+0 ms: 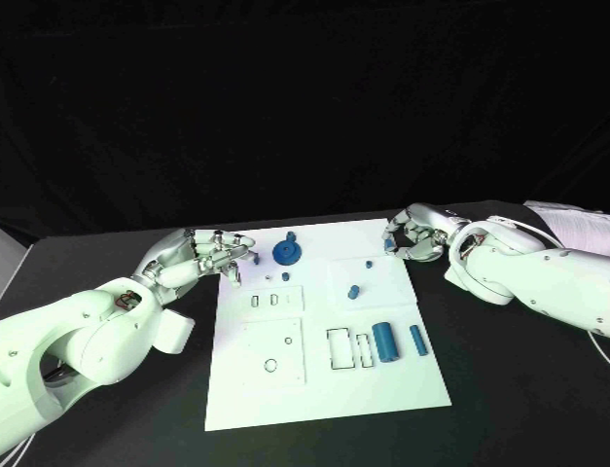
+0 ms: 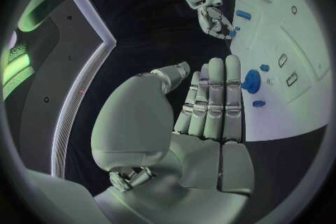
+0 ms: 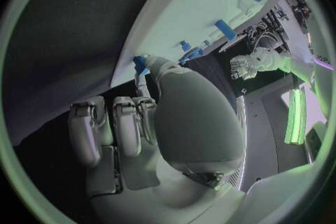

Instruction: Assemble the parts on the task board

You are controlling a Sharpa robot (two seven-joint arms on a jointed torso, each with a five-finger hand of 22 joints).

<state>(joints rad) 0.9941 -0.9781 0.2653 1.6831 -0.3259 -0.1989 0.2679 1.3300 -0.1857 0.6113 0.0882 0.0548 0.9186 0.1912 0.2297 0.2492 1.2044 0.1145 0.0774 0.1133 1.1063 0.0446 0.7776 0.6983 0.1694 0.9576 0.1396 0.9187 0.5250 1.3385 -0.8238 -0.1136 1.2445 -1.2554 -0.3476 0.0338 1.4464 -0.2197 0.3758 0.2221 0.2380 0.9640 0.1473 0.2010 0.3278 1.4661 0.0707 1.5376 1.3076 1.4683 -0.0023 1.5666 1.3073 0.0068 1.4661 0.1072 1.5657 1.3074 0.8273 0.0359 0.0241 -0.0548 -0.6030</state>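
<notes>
1. Two hands seen from the head view, at the far corners of the white task board [image 1: 326,389]. Left hand [image 1: 199,255] at its far left edge, fingers apart, holding nothing. Right hand [image 1: 419,236] at its far right corner, fingers curled; hard to tell from here what is inside. On the board: round blue part [image 1: 288,253] far left, fat blue cylinder [image 1: 384,340] and slim blue cylinder [image 1: 418,340] lying side by side near the right edge.

2. From the left wrist view: left hand [image 2: 210,103] flat and straight, fingers together, empty, beside the round blue part [image 2: 251,82].

3. From the right wrist view: small blue piece [image 3: 140,64] pinched at the fingertips of the right hand [image 3: 143,117], just off the board's edge.
</notes>
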